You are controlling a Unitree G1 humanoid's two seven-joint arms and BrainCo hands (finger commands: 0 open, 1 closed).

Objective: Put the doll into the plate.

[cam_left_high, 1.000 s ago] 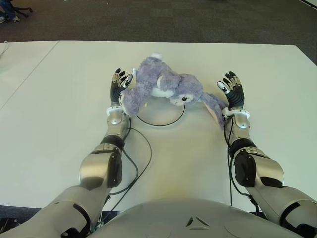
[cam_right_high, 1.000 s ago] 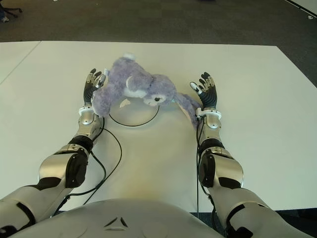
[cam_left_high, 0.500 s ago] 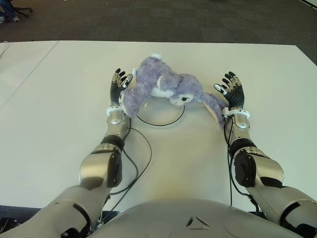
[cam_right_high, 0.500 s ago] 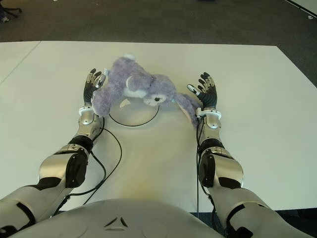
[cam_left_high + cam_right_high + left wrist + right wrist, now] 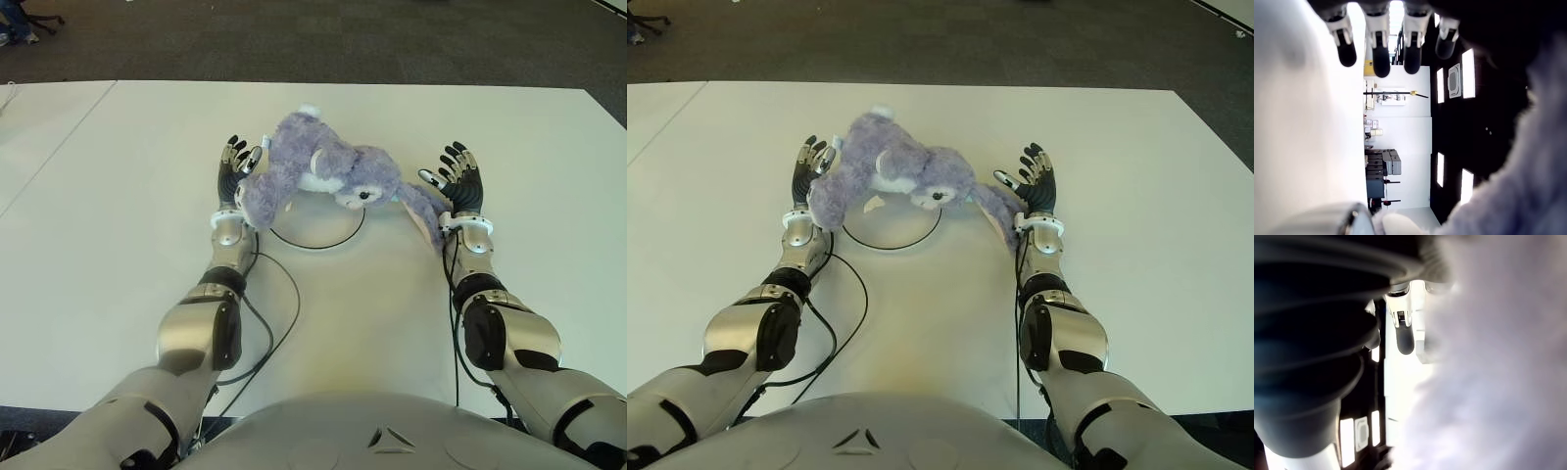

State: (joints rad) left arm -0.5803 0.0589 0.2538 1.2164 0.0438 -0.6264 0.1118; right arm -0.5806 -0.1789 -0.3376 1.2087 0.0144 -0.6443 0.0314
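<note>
The purple plush doll [image 5: 323, 174] lies across the plate's [image 5: 315, 235] 12 o'clock rim. Left hand [image 5: 235, 168], at its 9 o'clock, stays spread, releasing; the right hand [image 5: 458, 180], at 3 o'clock, has edged inward, fingers open. Placement looks nearly finished.

I see a white counter [image 5: 118, 196] with a seam [image 5: 59, 147] running down its left part. Dark carpet [image 5: 343, 39] lies beyond it. Chair legs [image 5: 39, 20] show at the far left corner.
</note>
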